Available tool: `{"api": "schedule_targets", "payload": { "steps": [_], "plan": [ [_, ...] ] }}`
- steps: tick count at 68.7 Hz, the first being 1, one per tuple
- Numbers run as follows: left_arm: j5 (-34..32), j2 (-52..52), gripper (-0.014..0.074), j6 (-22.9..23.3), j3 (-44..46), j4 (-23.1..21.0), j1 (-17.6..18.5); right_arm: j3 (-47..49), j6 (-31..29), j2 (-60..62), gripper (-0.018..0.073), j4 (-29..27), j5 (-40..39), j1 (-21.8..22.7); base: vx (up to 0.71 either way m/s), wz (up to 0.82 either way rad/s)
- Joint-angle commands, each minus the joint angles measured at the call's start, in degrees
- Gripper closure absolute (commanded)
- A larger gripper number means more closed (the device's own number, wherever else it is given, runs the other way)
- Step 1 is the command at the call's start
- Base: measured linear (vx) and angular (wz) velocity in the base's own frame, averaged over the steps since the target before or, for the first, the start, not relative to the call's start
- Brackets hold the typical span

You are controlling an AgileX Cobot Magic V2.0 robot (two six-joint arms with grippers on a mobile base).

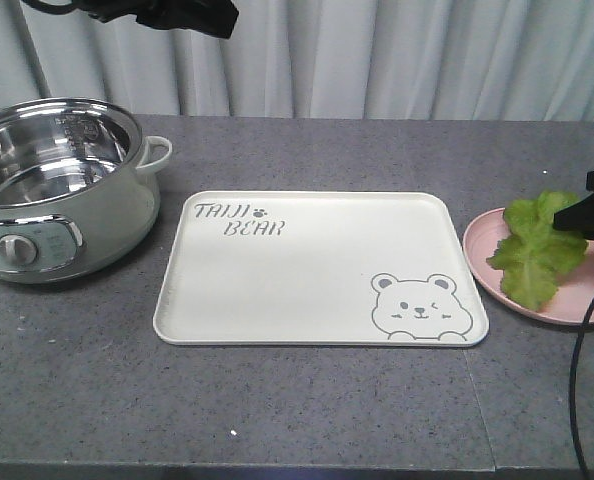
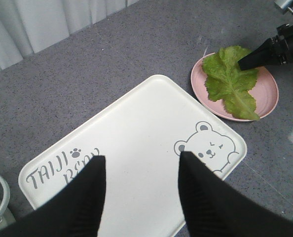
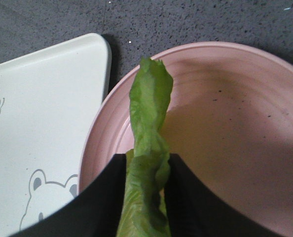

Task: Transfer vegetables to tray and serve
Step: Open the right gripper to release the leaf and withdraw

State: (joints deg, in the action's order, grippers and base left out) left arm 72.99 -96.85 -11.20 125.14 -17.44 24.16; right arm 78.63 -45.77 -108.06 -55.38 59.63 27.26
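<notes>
The vegetables are one green ruffled lettuce leaf (image 1: 534, 247) over the pink plate (image 1: 497, 272) at the right of the table. My right gripper (image 3: 145, 160) is shut on the leaf (image 3: 147, 148), which is folded between the two black fingers. From the left wrist the leaf (image 2: 230, 81) still drapes across the plate (image 2: 267, 94), with the right gripper (image 2: 245, 63) at its far end. The cream tray (image 1: 317, 275) with the bear drawing lies bare in the middle. My left gripper (image 2: 142, 160) hovers open above the tray (image 2: 141, 128), holding nothing.
A pale green electric pot (image 1: 52, 185) with a steel bowl stands at the left, close to the tray's left edge. A black cable (image 1: 577, 380) hangs down at the right front. Curtains close off the back of the grey table (image 1: 277, 410).
</notes>
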Motion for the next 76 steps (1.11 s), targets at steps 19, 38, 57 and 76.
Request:
{"api": "schedule_targets", "payload": {
  "steps": [19,38,57,76],
  "plan": [
    [-1.4,2.3,0.0272,0.6,1.7,-1.4,0.2,1.6,1.2,2.9,0.0086,0.0,-6.9,0.2,0.0,0.0],
    [-1.4,2.3,0.0272,0.6,1.7,-1.4,0.2,1.6,4.2,7.0,0.0086,5.0,-14.7,0.2,0.0,0.0],
    [-1.4,2.3,0.0272,0.6,1.7,-1.4,0.2,1.6,13.2,13.1,0.0118,21.8,-16.0,0.2,0.0,0.0],
    [-1.4,2.3,0.0272,0.6,1.7,-1.4,0.2,1.6,18.4,10.6,0.0139,26.8,-13.3,0.2,0.0,0.0]
  ]
}}
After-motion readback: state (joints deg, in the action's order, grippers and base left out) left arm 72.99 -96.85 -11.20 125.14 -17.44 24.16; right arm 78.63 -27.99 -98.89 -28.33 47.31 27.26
